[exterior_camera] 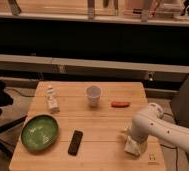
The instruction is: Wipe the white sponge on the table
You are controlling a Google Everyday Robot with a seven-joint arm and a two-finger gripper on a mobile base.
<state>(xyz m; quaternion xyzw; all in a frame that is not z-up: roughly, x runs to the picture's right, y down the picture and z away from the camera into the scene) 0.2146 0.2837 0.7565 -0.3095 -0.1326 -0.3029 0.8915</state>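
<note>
The light wooden table [100,127] fills the middle of the camera view. The white arm comes in from the right, and its gripper [133,145] points down at the table's near right part. An off-white block, the white sponge [132,147], sits under the gripper against the tabletop. The arm's end covers most of it.
A white paper cup [93,95] stands at the table's far middle. A small red object [120,104] lies to its right. A small white bottle-like figure [51,99] stands far left. A green bowl [39,132] sits near left, a black remote [75,142] beside it. A dark logo [153,159] marks the near right corner.
</note>
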